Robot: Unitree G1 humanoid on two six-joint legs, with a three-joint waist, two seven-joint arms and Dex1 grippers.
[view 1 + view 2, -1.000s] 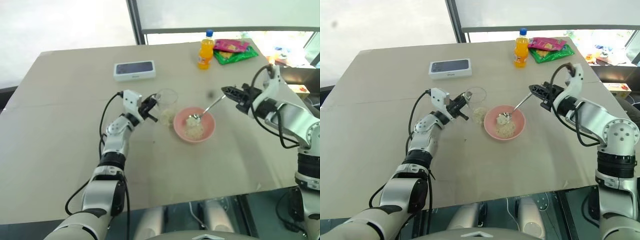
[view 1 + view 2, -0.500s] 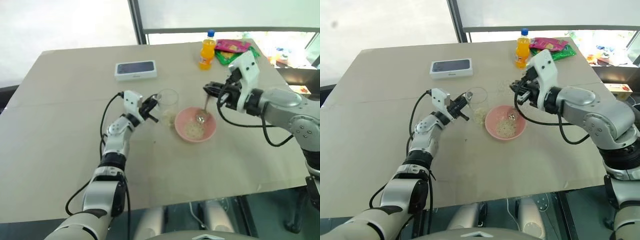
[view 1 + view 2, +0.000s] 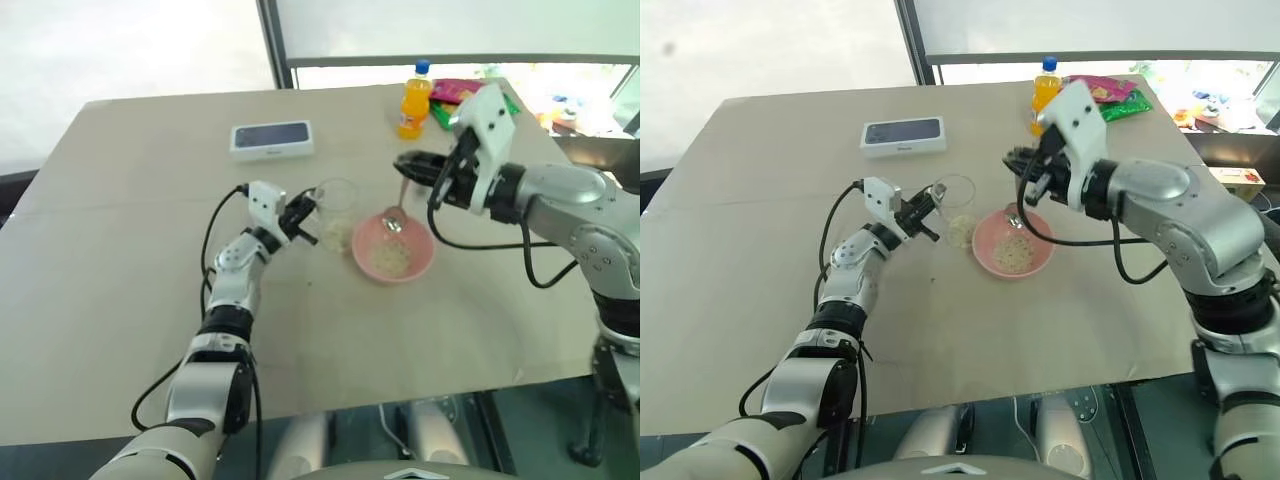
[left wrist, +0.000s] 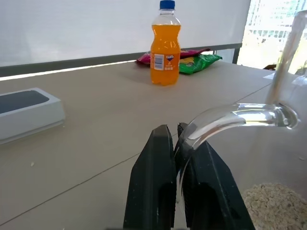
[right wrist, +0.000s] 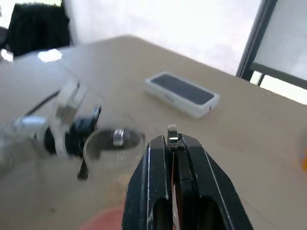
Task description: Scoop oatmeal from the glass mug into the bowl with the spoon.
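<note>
Left eye view: we see the left gripper [image 3: 303, 218], its two black fingers pinched on the handle of the small clear glass mug [image 3: 334, 212], which stands upright on the beige table [image 3: 130, 270] with pale oat flakes in its bottom; just beside it sits the small round pink bowl [image 3: 393, 247], holding a shallow heap of oatmeal [image 3: 389, 259]. The right gripper [image 3: 412, 165] is clamped on the handle of the slim silver spoon [image 3: 396, 213], which hangs almost vertical with its tip over the bowl's far side. A second ago the spoon lay slanted with a load of flakes over the bowl; since then the wrist has rolled, the arm has risen and swung toward the mug, and the spoon looks empty, so we judge that a scoop has been delivered and the spoon is about to be put into the mug and let go. Right eye view: the same layout, with an orange drink bottle [image 3: 1044, 90] and a white flat box [image 3: 903, 135] well apart on the far table. Left wrist view: the fingers [image 4: 153, 182] grip the glass handle, flakes lying below. Right wrist view: the closed fingers [image 5: 156, 182] grip the spoon handle, and the mug [image 5: 112, 144] lies ahead.
</note>
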